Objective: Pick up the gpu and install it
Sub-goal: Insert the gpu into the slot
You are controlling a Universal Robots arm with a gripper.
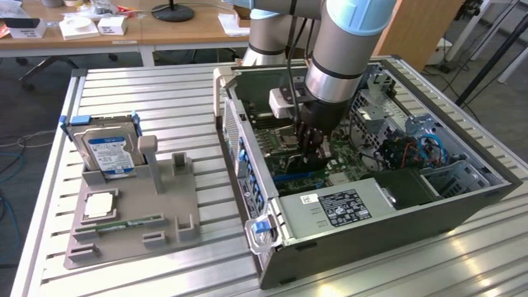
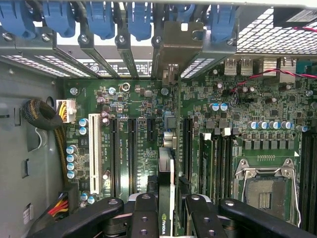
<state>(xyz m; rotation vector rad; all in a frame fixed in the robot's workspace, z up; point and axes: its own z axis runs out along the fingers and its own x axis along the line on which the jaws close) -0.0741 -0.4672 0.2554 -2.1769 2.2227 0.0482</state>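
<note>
1. my claw [image 2: 171, 199] is clamped on the gpu [image 2: 164, 224], with a black finger [image 2: 143, 213] on each face. it's down inside the pc case [image 1: 466, 201], which in the exterior view is about 11 o'clock from the power supply [image 1: 334, 207].
2. the card stands on edge over the motherboard [image 2: 124, 99], among the black slots [image 2: 132, 148]. its far end reaches the rear wall under the blue latches [image 2: 99, 20]. i can't tell whether its contacts are in a slot yet.
3. risk: if the bottom edge sits slightly off the slot, pressing down would load the board and could knock the capacitors [image 2: 218, 106] nearby.
4. risk: the bracket [image 2: 174, 47] could snag on the rear-wall frame, and that would cock the whole card.
5. risk: i seem to be holding it near one end, so it could pivot between the pads under any side force.
6. looks: thin and flat, seen edge-on from the wrist camera. it has a pale green rim, a dark face with a logo by the fingers, and a dull silvery bracket at the far end.
7. the hard drive [image 1: 111, 153] sits at 9 o'clock of the case in the exterior view, well apart.
</note>
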